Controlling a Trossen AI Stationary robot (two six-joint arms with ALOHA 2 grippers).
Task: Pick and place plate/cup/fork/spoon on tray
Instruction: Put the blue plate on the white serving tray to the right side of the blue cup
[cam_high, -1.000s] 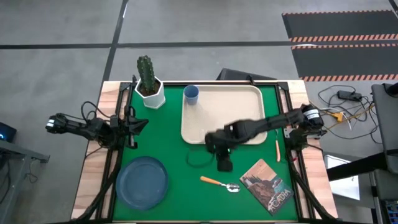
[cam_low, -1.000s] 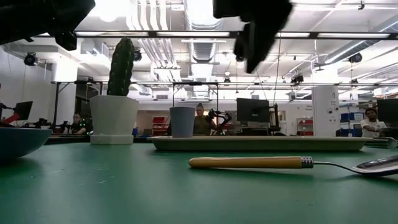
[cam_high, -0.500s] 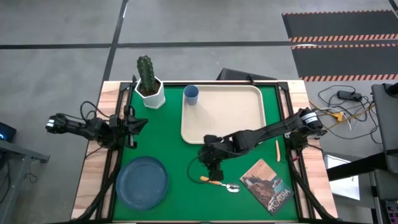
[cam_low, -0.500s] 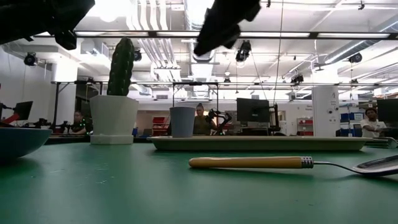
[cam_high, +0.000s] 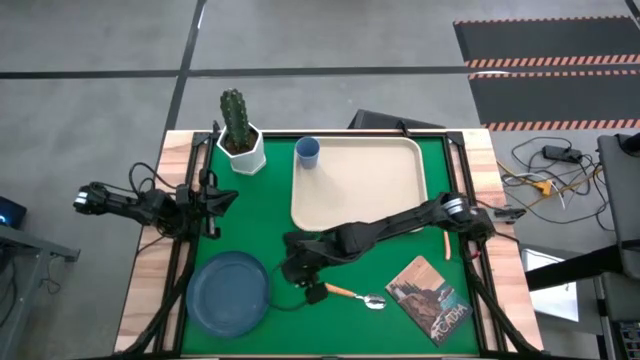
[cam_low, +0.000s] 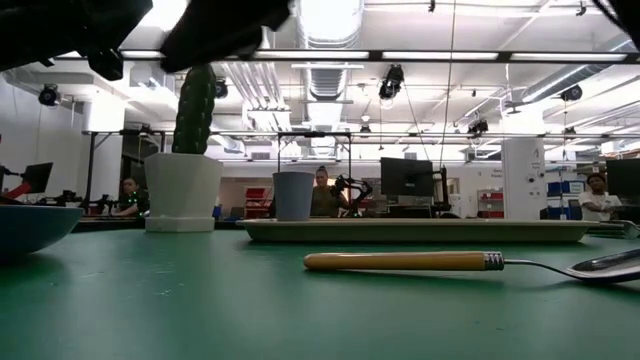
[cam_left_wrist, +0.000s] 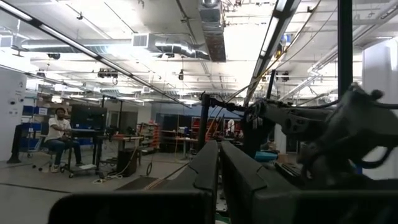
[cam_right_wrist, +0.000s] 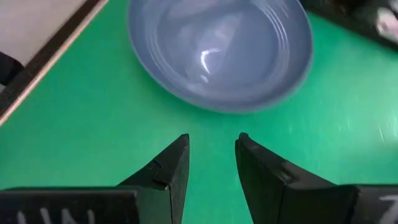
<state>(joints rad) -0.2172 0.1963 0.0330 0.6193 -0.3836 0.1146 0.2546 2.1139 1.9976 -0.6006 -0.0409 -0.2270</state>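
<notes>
Your right gripper (cam_high: 290, 270) hangs over the mat just beside the plate (cam_high: 230, 292), fingers (cam_right_wrist: 168, 165) parted with nothing between them. The spoon (cam_high: 352, 295) lies just right of it, the fork (cam_high: 446, 241) past the tray (cam_high: 358, 220), which is bare but for the cup (cam_high: 308, 152) at its far-left corner. Your left gripper (cam_high: 222, 197) waits at the left edge, fingers (cam_left_wrist: 205, 168) closed together.

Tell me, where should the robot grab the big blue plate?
Probably at the plate's raised rim, on the edge nearest the right gripper. The plate lies flat on the mat, so only its shallow rim offers a lip. The open fingers already face that edge.
</notes>
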